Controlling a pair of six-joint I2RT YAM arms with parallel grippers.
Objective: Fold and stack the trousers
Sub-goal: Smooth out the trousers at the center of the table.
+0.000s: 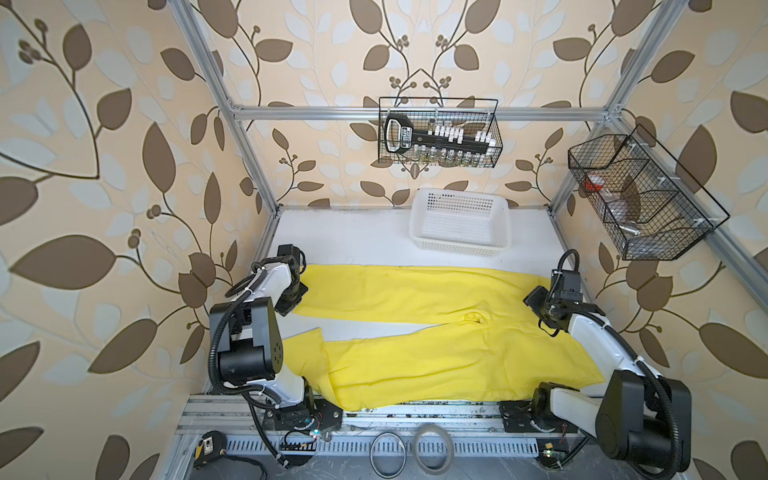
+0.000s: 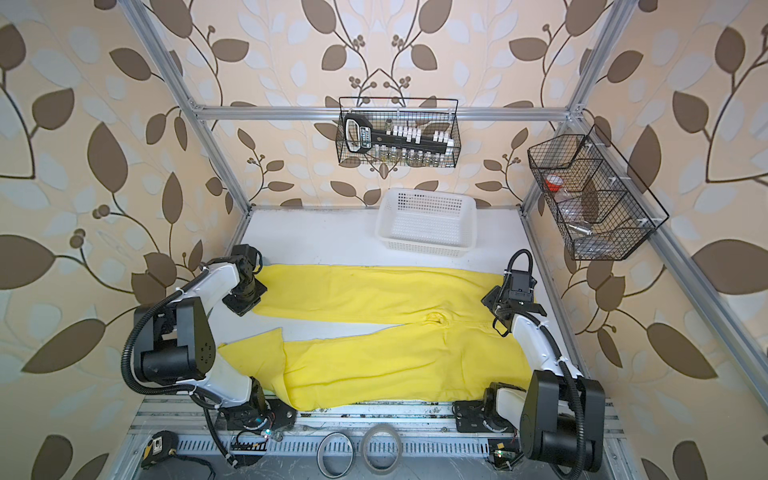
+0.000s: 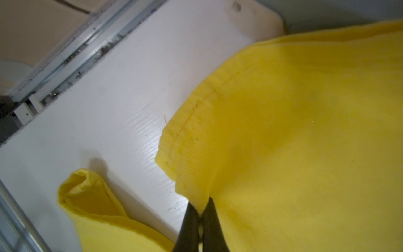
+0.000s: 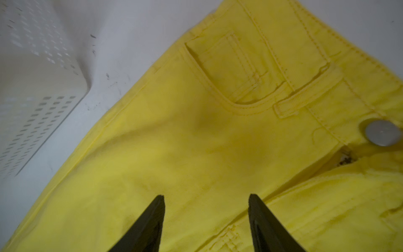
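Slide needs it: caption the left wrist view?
Left gripper shut on a hem corner of the yellow trousers.

A robotics lab cell dressed like a home: an aluminium frame [image 1: 311, 112] with leaf wallpaper [image 1: 104, 166] encloses the white surface [image 1: 353, 237]; a wire basket [image 1: 494, 143] hangs above that surface.

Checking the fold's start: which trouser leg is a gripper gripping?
The far leg, nearer the white basket: the left gripper is shut on its hem corner. The near leg lies ungripped; the right gripper is open by the waist.
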